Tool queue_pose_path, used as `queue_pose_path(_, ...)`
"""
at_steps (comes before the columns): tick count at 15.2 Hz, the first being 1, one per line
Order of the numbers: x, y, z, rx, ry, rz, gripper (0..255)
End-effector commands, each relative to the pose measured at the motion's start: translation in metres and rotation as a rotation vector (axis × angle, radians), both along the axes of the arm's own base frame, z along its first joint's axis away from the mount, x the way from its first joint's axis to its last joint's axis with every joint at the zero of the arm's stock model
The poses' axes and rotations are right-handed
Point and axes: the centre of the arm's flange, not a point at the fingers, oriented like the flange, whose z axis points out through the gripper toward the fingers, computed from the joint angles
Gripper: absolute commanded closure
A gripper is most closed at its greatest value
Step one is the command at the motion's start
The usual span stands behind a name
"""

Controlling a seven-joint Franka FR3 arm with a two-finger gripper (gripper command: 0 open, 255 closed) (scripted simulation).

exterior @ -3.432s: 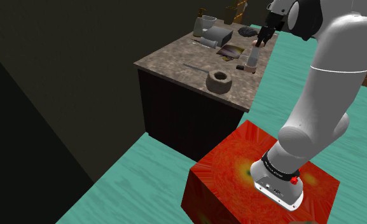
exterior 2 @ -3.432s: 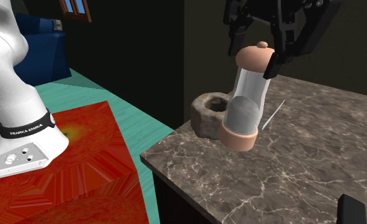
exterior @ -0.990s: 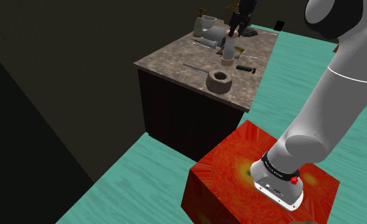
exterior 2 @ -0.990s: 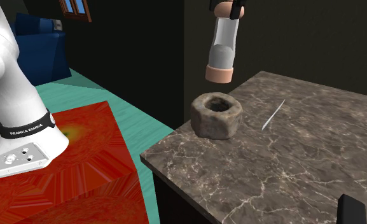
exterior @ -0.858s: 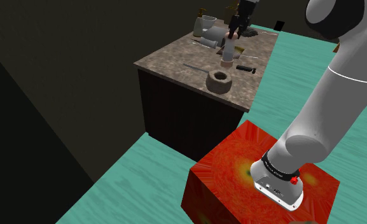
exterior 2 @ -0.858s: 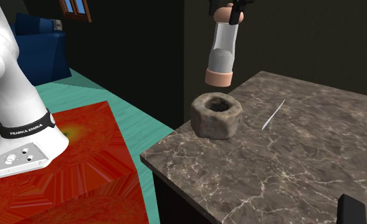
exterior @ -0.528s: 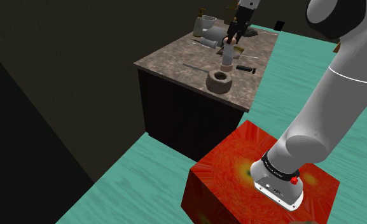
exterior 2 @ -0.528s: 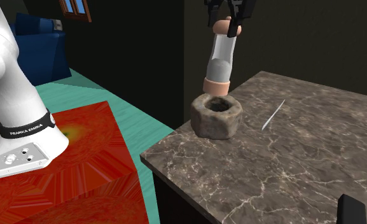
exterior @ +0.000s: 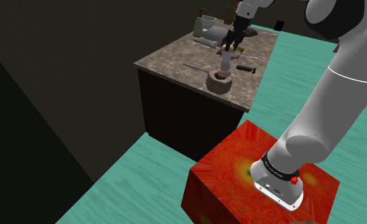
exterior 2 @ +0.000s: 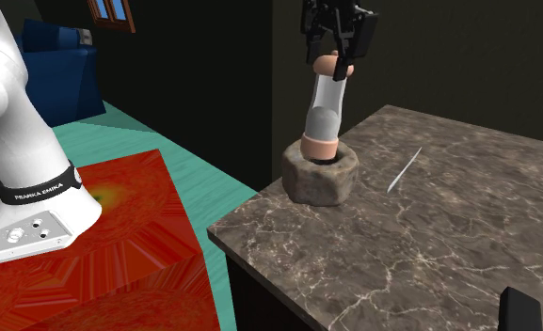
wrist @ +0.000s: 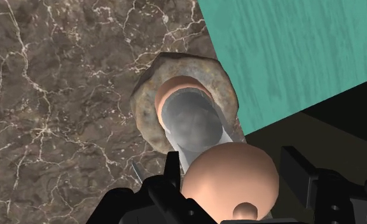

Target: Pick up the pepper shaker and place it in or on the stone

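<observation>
The pepper shaker (exterior 2: 323,108) is a clear tube with tan end caps, slightly tilted. My gripper (exterior 2: 333,56) is shut on its top cap. The shaker's base sits inside the hollow of the stone (exterior 2: 321,177), a rough grey ring near the marble table's corner. In the shoulder view the shaker (exterior: 225,62) stands in the stone (exterior: 219,83) with the gripper (exterior: 231,43) above it. In the wrist view the black fingers (wrist: 172,170) clasp the tan cap of the shaker (wrist: 191,124), whose lower end rests within the stone's rim (wrist: 147,108).
A thin metal rod (exterior 2: 403,169) lies on the marble table (exterior 2: 429,254) past the stone. A black bar (exterior: 245,67), a grey box (exterior: 218,34) and a mug (exterior: 203,25) sit farther along. The red stand (exterior: 239,178) is below on the teal floor.
The gripper has come down with the shaker. A second ago the shaker hung above the stone; now its base is in the stone's hollow.
</observation>
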Motion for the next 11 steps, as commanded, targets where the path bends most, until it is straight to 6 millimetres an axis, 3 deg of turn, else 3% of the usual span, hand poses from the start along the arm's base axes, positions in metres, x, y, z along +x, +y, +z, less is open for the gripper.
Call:
queue_pose_path(1, -0.0003, -0.0003, -0.0026, 0.000, -0.001, 0.000, 255)
queue_pose_path(7, -0.0003, -0.0003, -0.0026, 0.000, -0.001, 0.000, 255)
queue_pose_path(8, -0.0003, -0.0003, -0.0026, 0.000, -0.001, 0.000, 0)
queue_pose_path(11, -0.0003, -0.0004, -0.0026, 0.000, -0.001, 0.000, 0)
